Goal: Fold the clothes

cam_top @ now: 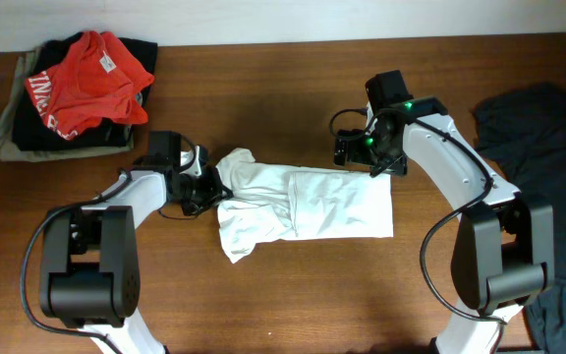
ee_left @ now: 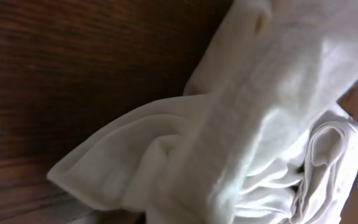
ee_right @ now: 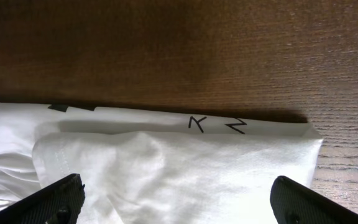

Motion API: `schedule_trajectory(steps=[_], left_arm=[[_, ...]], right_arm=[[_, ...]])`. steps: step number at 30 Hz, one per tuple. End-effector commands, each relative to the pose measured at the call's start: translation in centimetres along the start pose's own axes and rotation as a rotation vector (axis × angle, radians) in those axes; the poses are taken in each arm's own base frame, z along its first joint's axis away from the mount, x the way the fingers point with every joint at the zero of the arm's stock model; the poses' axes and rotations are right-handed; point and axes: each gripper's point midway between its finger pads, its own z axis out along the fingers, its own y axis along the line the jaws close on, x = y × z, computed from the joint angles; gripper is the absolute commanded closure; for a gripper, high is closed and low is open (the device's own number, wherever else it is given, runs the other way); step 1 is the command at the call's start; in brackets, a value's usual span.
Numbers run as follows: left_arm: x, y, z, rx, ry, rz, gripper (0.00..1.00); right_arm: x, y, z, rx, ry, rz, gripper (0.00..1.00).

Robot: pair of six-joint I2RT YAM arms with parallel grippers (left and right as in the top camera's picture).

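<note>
The clothes, a white T-shirt, lie partly folded across the middle of the wooden table, with the left end bunched up. My left gripper sits at that bunched left end. In the left wrist view crumpled white cloth covers about half the frame and hides the fingers; the jaws are shut on the fabric. My right gripper hovers over the shirt's far right edge, open. Its two black fingers stand wide apart above the flat white cloth, holding nothing.
A red garment lies on a dark folded pile at the back left. A black T-shirt is spread at the right edge. Two small black marks sit on the shirt's far edge.
</note>
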Motion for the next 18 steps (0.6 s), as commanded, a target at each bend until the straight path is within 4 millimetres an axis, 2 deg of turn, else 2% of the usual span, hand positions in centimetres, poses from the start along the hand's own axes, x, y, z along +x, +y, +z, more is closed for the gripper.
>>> schedule_trajectory(steps=[1,3,7,9,11,14,18], left_arm=[[1.0,5.7,0.4,-0.195,0.033,-0.101,1.00],[0.4,7.0,-0.8,-0.241,0.026,-0.143,1.00],[-1.6,10.2,-5.0,-0.395,0.002,-0.237,1.00],[-2.6,10.8,-6.9,-0.442,-0.010,-0.245,1.00],[-3.5,10.8,-8.6,-0.469,-0.020,-0.249,1.00],[-5.0,9.7,-10.9,-0.496,-0.036,-0.238,1.00],[-6.1,6.6,-13.0,-0.494,-0.034,-0.192,1.00]], right_arm=[[0.1,-1.0,0.4,0.044,0.003,0.008,0.01],[0.2,-1.0,0.4,0.044,0.004,0.008,0.01],[0.2,-1.0,0.4,0.043,0.004,0.007,0.01],[0.2,-1.0,0.4,0.043,0.004,0.008,0.01],[0.2,-1.0,0.4,0.043,0.004,0.008,0.01],[0.2,-1.0,0.5,0.043,0.005,0.008,0.01],[0.3,-1.1,0.7,0.042,0.005,0.008,0.01]])
